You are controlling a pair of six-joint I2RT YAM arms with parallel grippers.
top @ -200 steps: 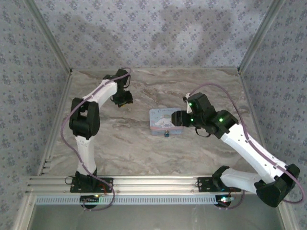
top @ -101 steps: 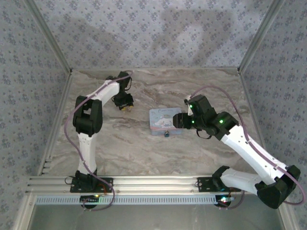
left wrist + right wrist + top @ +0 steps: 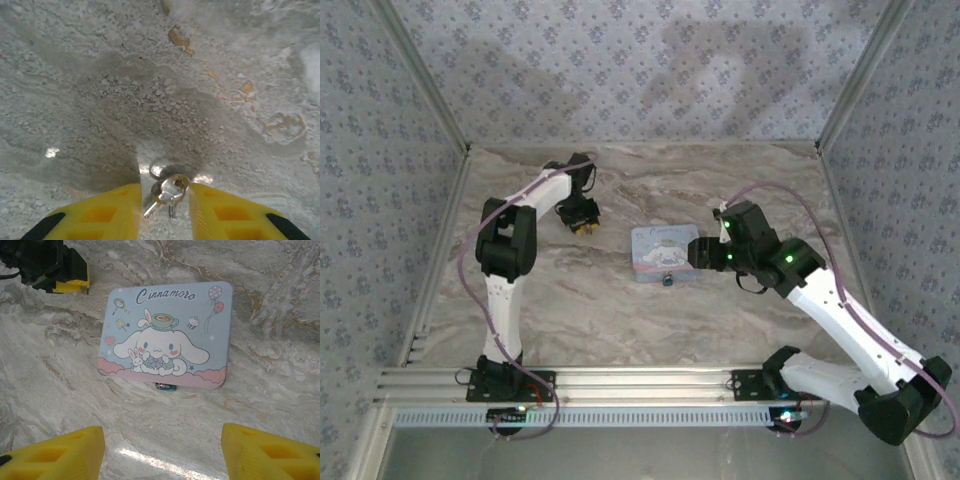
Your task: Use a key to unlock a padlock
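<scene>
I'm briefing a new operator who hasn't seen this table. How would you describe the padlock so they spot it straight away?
On the marble table, find the pale blue cartoon tin lying flat. The padlock sits at its near edge, below the pink clouds. It is a tiny dark lump, unlike the shiny keys on a ring farther left.

tin (image 3: 165, 335) lying flat | marble table (image 3: 620, 310) | patterned walls (image 3: 620, 70), perhaps fabric

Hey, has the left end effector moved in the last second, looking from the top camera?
Yes. The left end effector has shifted slightly toward the near edge of the table and a little closer to the blue tin, which has stayed put.
</scene>
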